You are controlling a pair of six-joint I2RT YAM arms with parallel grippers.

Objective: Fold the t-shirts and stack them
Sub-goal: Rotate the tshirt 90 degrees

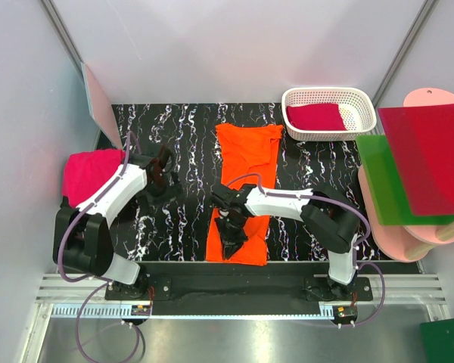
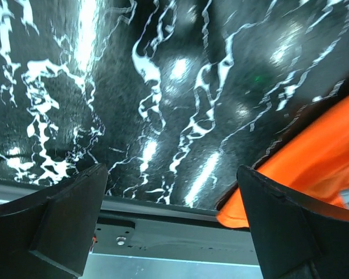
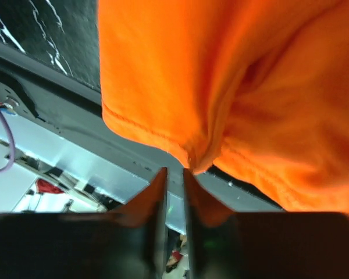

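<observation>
The orange t-shirt [image 1: 247, 162] lies stretched out lengthwise in the middle of the black marbled table. My right gripper [image 1: 231, 236] is over the shirt's near end, and its fingers are nearly together, pinching a puckered bit of the hem [image 3: 192, 157] at their tips. My left gripper [image 1: 163, 171] is open and empty, left of the shirt; the shirt's near corner [image 2: 314, 163] shows by its right finger. A magenta t-shirt [image 1: 91, 174] lies bunched at the table's left edge. A crimson t-shirt [image 1: 315, 117] lies in the white basket [image 1: 367, 113].
Red [image 1: 431, 155] and green [image 1: 386, 181] plastic sheets lie on pale pink boards [image 1: 431, 234] at the right. A pale board [image 1: 98, 98] leans at the back left. The table's near edge and a metal rail [image 1: 234, 287] lie just beyond the shirt's hem.
</observation>
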